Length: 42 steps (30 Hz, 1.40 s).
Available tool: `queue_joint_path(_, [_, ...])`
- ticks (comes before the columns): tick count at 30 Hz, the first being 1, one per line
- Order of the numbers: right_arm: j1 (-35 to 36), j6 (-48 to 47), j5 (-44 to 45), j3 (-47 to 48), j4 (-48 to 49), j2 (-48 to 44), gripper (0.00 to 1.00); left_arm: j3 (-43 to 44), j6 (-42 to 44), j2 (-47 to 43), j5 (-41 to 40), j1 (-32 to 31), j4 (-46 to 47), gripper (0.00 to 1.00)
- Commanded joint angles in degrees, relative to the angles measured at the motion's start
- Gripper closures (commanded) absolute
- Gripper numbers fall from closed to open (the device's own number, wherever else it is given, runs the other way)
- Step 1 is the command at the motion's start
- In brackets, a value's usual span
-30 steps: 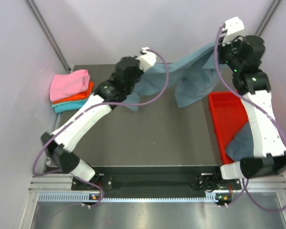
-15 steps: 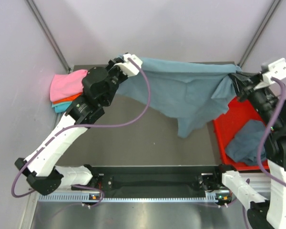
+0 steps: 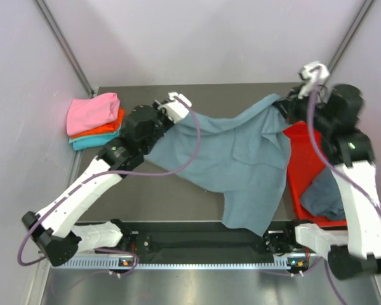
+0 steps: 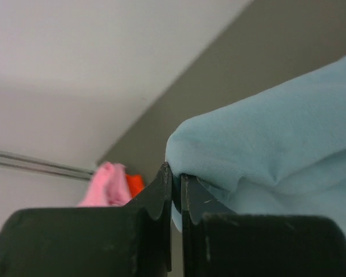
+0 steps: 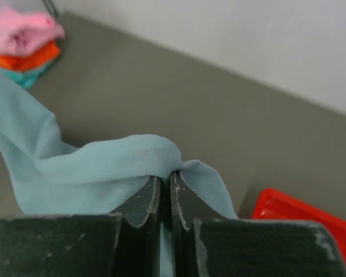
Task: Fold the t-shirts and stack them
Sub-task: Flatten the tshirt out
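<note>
T-shirt (image 3: 241,165) hangs between left gripper (image 4: 175,176) and right gripper (image 5: 166,180), both clamped.

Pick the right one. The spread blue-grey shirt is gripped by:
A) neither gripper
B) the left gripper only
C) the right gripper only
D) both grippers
D: the left gripper and the right gripper are each shut on an edge of the blue-grey shirt.

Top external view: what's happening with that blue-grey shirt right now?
Both arms hold one blue-grey t-shirt: left gripper and right gripper are each shut on its edge, spreading it above the table, its lower part trailing toward the near edge. A folded pink, orange and teal stack sits far left; another blue-grey shirt waits in the red tray.
</note>
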Motion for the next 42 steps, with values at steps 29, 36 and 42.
queue_joint_path(29, [-3.4,-7.4,8.2,11.6,12.2,47.1,0.34,15.9,-14.5,40.6,-1.7,19.4,12.8,0.45])
queue_joint_path(36, [-3.6,-8.9,1.0,-0.7,5.4,39.5,0.4,6.2,-20.1,32.9,5.9,19.3,-0.4,0.46])
queue_joint_path(42, [-4.0,-5.6,-6.0,-1.8,-0.6,44.5,0.51,5.3,-23.6,32.7,9.0,19.2,-3.1,0.48])
